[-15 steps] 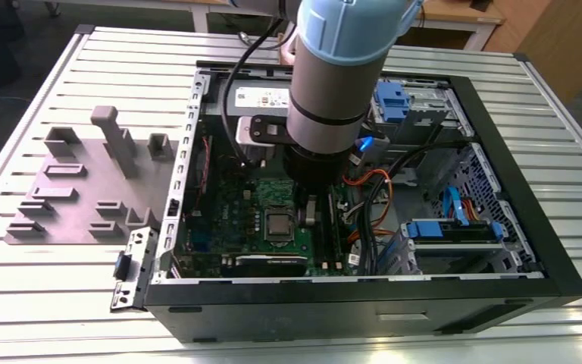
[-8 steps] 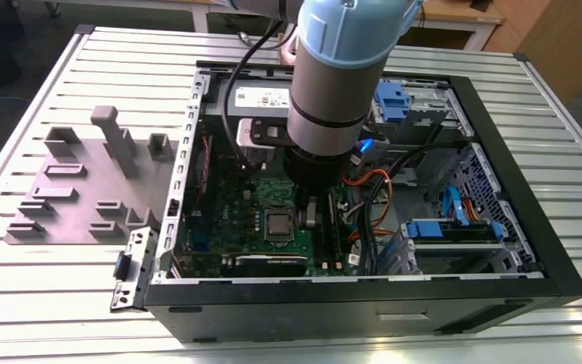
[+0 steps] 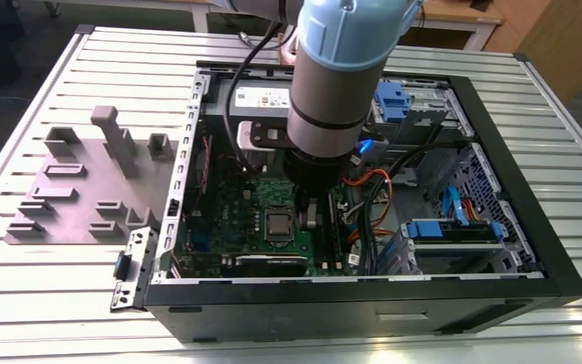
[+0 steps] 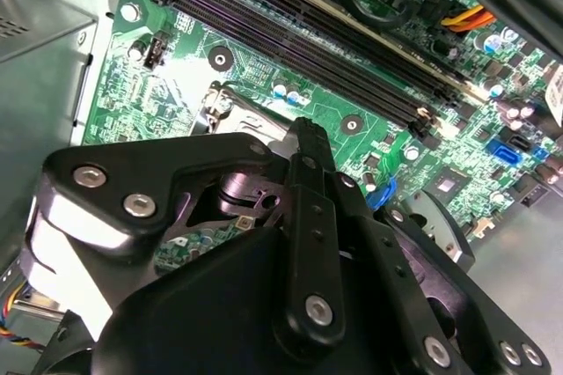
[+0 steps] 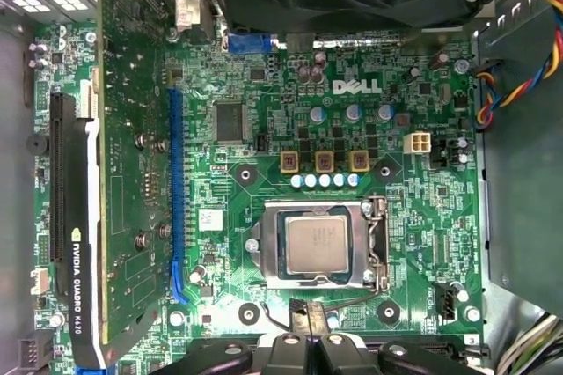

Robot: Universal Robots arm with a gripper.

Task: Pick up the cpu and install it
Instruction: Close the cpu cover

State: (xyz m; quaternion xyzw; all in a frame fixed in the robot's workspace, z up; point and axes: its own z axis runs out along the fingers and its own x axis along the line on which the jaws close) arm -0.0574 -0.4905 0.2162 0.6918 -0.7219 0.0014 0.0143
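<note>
cpu (image 5: 317, 246): seated in socket frame (image 5: 374, 243) | gripper (image 5: 310, 327): at socket's six o'clock, fingers together, empty | install looks largely done

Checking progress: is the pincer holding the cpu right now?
No. In the first wrist view the cpu lies flat in the socket frame, apart from the pincer.

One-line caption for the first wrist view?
Cpu seated in its socket frame on the motherboard, gripper just beside it.
</note>
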